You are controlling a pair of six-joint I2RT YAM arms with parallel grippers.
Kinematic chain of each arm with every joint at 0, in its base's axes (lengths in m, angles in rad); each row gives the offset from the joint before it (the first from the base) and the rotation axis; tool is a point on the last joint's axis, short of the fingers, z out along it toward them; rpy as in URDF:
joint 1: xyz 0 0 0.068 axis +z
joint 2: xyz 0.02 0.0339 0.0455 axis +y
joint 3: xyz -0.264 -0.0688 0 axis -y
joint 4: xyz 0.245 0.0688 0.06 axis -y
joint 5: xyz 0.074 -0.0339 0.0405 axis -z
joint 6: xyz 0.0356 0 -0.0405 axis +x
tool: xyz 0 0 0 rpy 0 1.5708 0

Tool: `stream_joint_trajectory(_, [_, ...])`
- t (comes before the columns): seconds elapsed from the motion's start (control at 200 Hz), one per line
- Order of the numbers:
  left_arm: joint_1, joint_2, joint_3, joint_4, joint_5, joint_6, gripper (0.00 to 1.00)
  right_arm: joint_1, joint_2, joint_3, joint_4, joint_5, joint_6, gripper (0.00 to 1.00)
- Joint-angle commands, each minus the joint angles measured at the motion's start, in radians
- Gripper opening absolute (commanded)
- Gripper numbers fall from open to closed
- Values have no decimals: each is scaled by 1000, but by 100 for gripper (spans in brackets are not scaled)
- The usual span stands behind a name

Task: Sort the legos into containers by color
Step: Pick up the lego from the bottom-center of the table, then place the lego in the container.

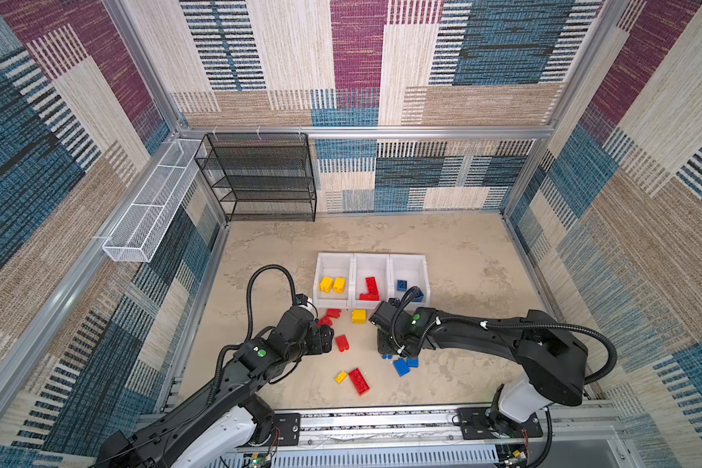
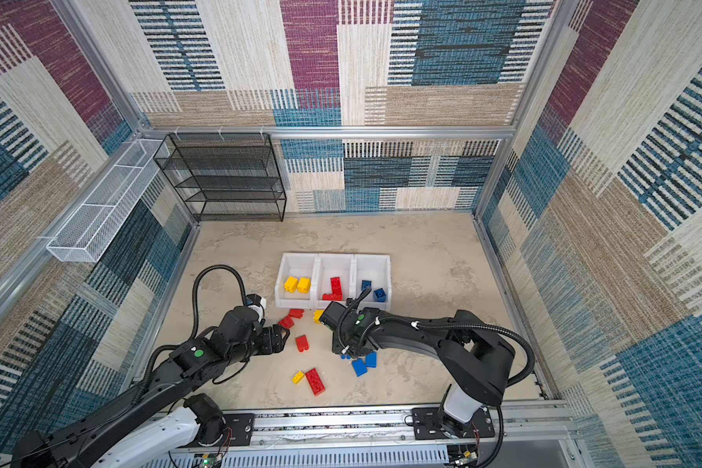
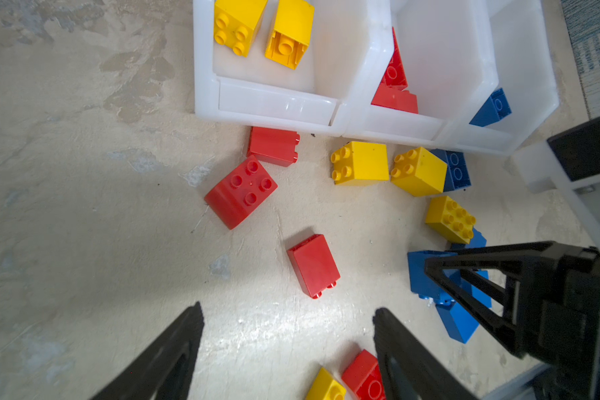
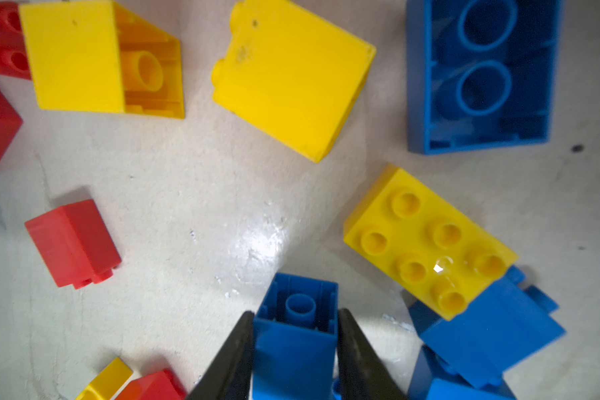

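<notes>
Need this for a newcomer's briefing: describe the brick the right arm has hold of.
From the row of white bins, come toward the robot to the blue bricks. It is the small blue brick pinched between the jaws of the right gripper, hollow underside showing; its neighbours lie loose.

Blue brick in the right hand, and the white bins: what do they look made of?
The blue brick: hard moulded plastic, smooth semi-gloss; its hollow underside with a moulded tube and thin ribs shows where the right hand grips it. The white bins: plastic too, likely a softer, slightly translucent kind; rounded glossy rims, and light seems to glow through the walls.
</notes>
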Motion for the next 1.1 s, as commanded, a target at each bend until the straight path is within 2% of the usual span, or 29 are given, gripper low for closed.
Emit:
stream_joint_trajectory(0.0, [1, -4, -2, 11, -4, -14, 80, 3, -2, 1, 1, 16, 9, 36])
stream_joint_trajectory(0.275, [1, -22, -8, 3, -12, -22, 80, 3, -32, 26, -18, 36, -13, 31])
stream_joint_trajectory(0.461, [1, -44, -11, -15, -12, -27, 80, -30, -77, 124, -92, 110, -90, 31])
stream_joint_trajectory(0.686, [1, -77, -9, -50, 0, -32, 81, -245, -113, 221, -83, 154, -301, 31])
stream_joint_trajectory(0.831, [1, -97, -11, -70, 22, -44, 80, -390, -57, 268, -30, 153, -448, 31])
stream_joint_trajectory(1.097, [1, -140, -39, -95, 37, -67, 80, -515, 112, 372, 40, 129, -565, 31])
